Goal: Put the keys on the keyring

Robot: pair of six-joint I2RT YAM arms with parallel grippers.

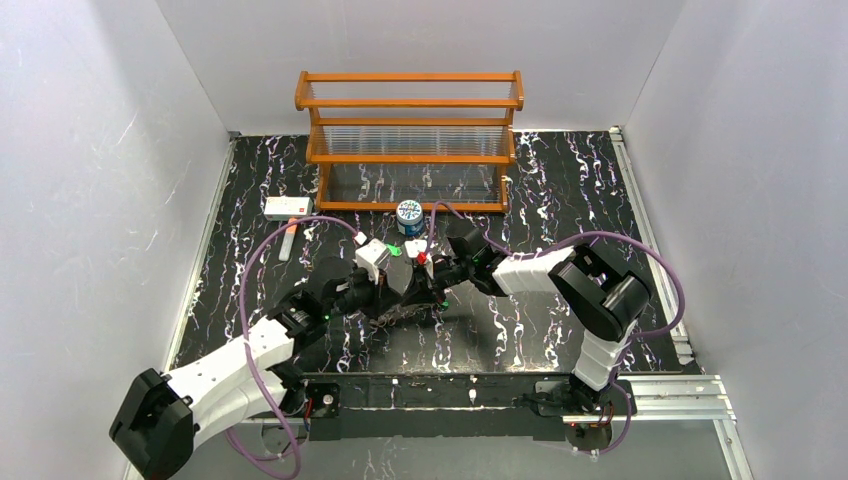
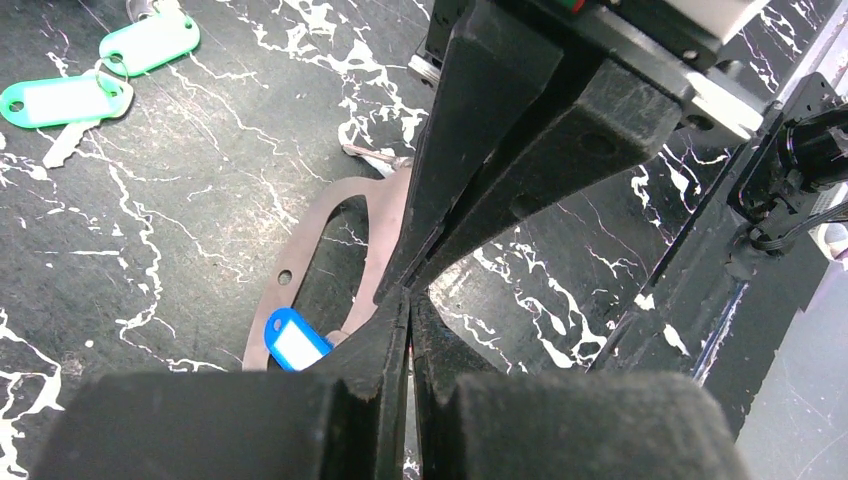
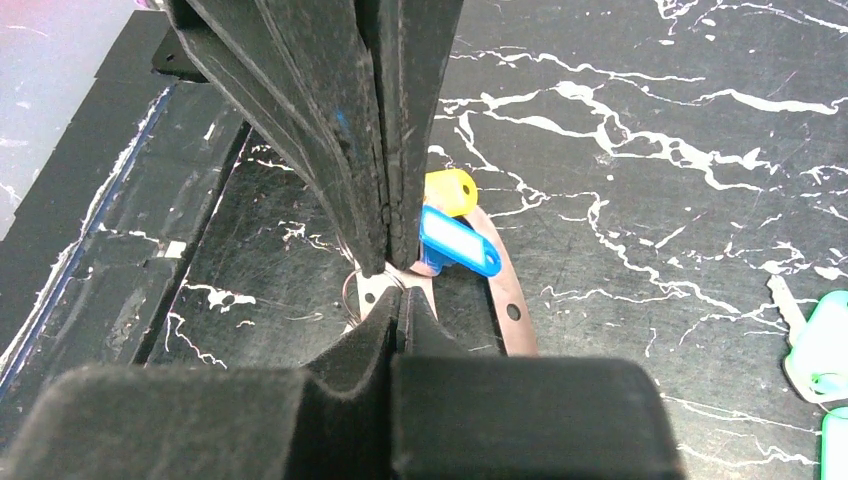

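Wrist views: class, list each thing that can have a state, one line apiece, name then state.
Keyring: flat on the table, partly hidden by the grippers.
Left gripper: shut, tips at the keyring.
Right gripper: shut, tips meeting the left's.
Blue key: lying across the keyring; threaded or not, cannot tell.
Yellow key: beside the blue key.
Green keys: loose on the table, apart from the keyring.

Keyring [image 2: 300,240] partly hidden behind left pincer [image 2: 409,298] — green keys [image 3: 822,348] cut off.
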